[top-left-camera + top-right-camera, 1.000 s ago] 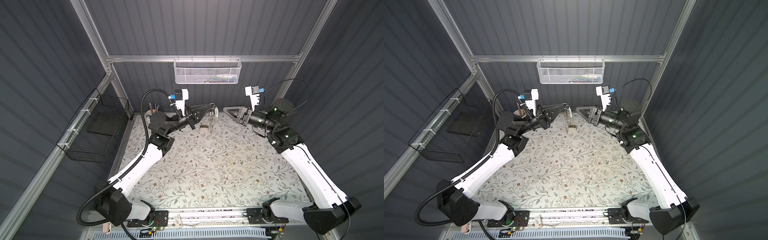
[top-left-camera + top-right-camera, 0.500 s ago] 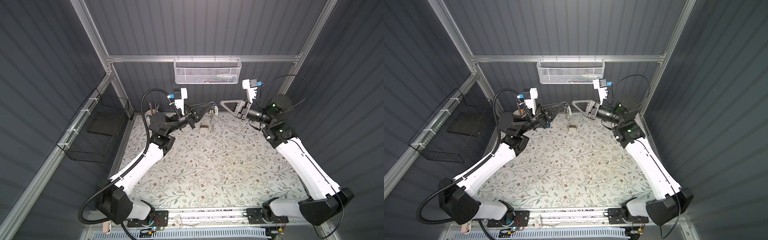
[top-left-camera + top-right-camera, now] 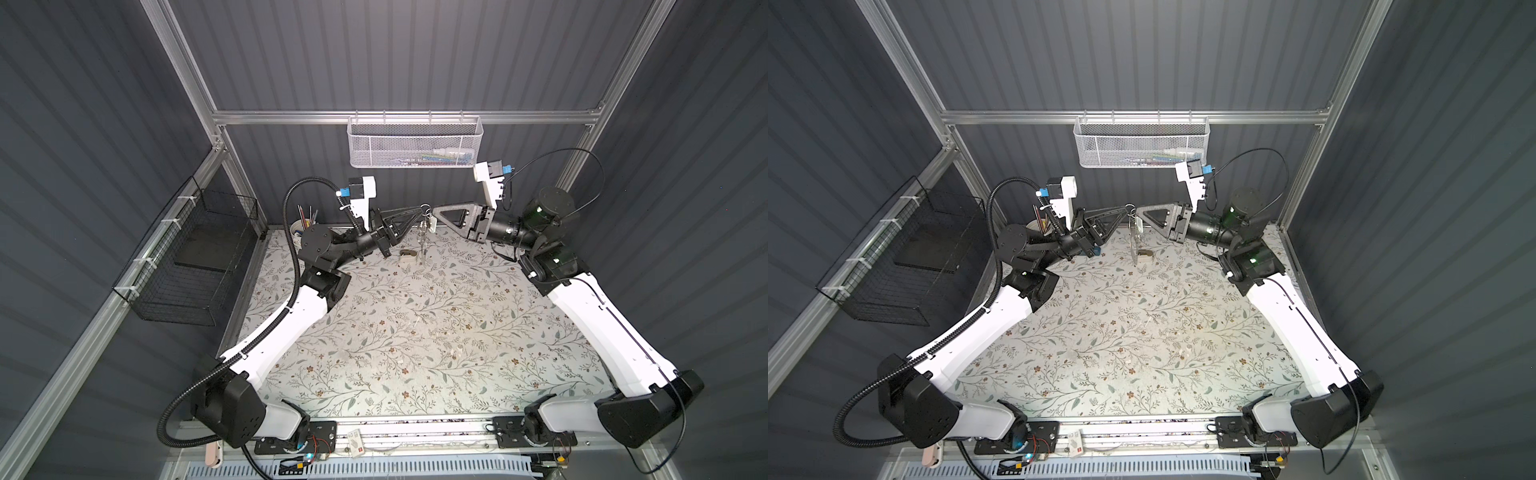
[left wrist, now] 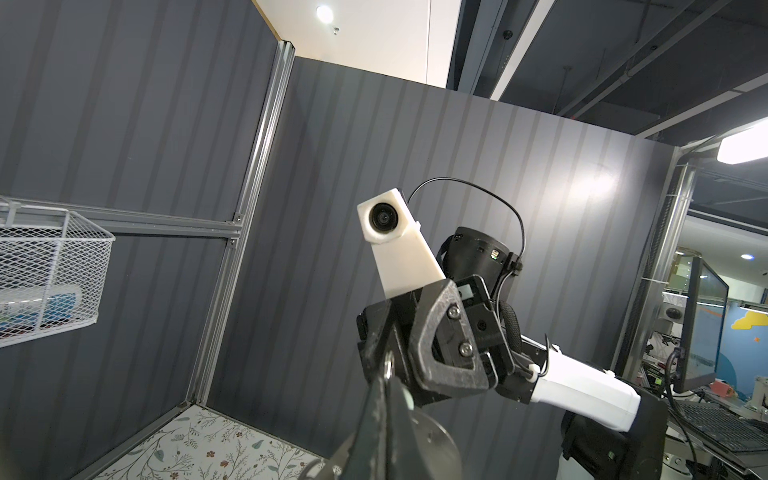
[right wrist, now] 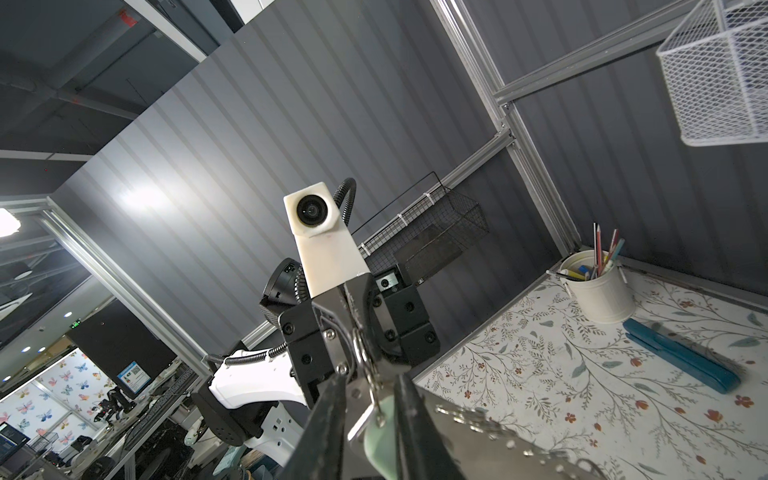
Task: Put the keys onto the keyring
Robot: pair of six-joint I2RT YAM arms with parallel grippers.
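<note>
Both arms are raised at the back middle, tips almost meeting. My left gripper [image 3: 420, 211] [image 4: 386, 399] is shut on a silver wire ring [image 3: 424, 206] of the keyring. The keyring's flat grey fob [image 3: 1134, 241] [image 5: 478, 424] hangs below it. The keys, a thin metal key [image 5: 360, 419] joined to a mint-green tag [image 5: 380, 440] [image 3: 432, 225], dangle from the rings beside the fob. My right gripper [image 3: 434, 212] [image 5: 370, 419] has its jaws narrowly apart on either side of the tag. One finger [image 5: 411, 419] lies against the tag, and a slim gap shows at the other.
A tan-and-white lump [image 3: 408, 253] lies on the floral mat under the grippers. A white pen cup [image 5: 598, 291] and a teal oblong case [image 5: 681, 361] sit at the back left. A white mesh basket [image 3: 413, 141] hangs on the back rail and a black wire basket [image 3: 195, 257] on the left wall.
My right gripper has moved left up to the left gripper's tip, and its jaws have narrowed around the hanging tag. The left gripper has stayed shut on the ring.
</note>
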